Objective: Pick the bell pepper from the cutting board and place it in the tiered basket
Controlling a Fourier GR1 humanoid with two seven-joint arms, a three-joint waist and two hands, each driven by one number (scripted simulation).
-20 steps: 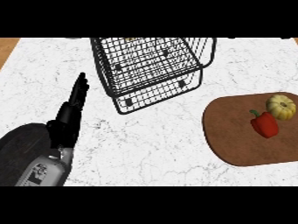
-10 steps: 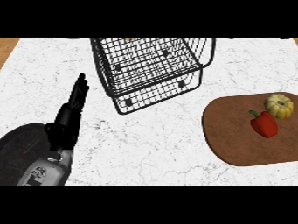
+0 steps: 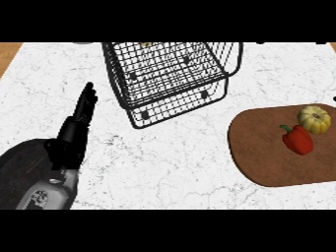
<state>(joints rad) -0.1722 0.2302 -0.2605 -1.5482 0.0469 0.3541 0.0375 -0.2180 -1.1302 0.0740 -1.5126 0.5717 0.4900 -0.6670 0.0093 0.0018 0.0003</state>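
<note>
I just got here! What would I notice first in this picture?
Probably the red bell pepper, bright on the brown cutting board at the right, beside a yellow squash. Then the black wire tiered basket at top centre, and the left hand at the lower left, fingers straight.

Bright, even light on a pale table.
The table (image 3: 199, 167) is lit flatly, its white marble equally bright from edge to edge. The basket (image 3: 172, 74) wires stand dark against it. The board (image 3: 261, 152) is darker along its near rim, the pepper (image 3: 299, 141) softly shaded on its lower side, and the left robot hand (image 3: 82, 112) reads almost solid black.
</note>
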